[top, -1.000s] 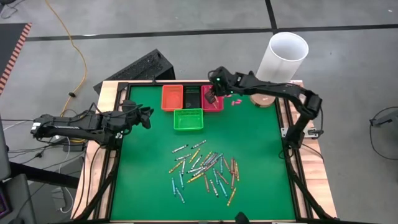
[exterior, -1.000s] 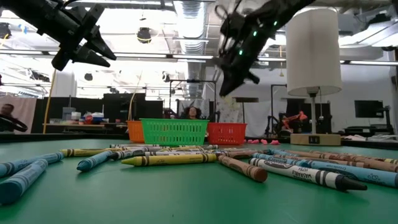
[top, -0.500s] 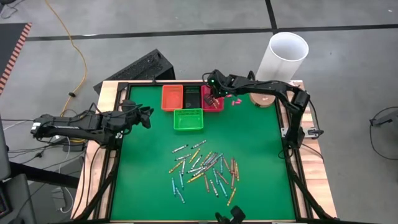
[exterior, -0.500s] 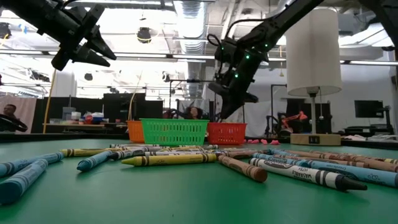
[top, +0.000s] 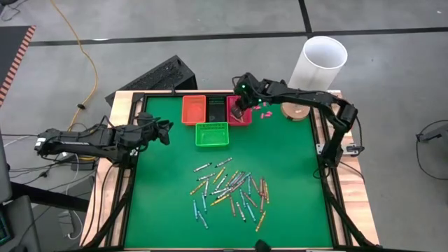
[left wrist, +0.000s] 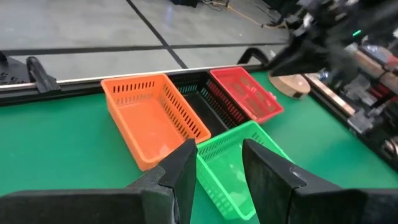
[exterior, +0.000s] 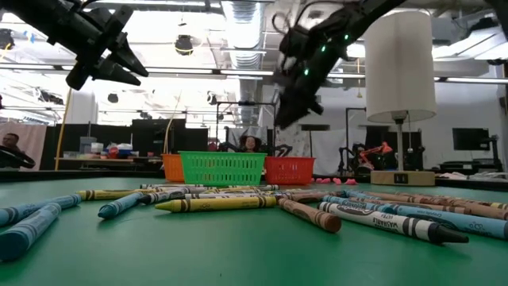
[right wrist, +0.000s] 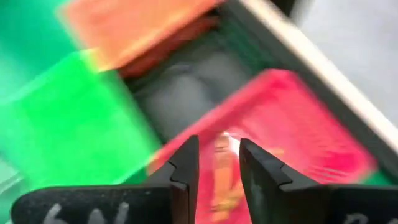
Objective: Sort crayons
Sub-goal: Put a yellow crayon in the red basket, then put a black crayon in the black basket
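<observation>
Crayons [top: 231, 190], thin paper-wrapped sticks, seemingly waxy

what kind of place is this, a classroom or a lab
Most likely a robotics lab or workshop, not a classroom: bare concrete floor with a loose yellow cable, exposed ceiling ducts, and equipment benches behind the green table.

I see the green counter [top: 168, 182] with a wooden border, and the crayons [top: 231, 190] lie scattered in a loose pile on its near half. At the far edge an orange basket [top: 194, 109], a black basket [top: 216, 109] and a red basket [top: 241, 115] sit side by side, with a green basket [top: 211, 134] just in front. A few tiny pink bits [top: 266, 114] and a round wooden base [top: 297, 110] lie beside the red basket.
</observation>
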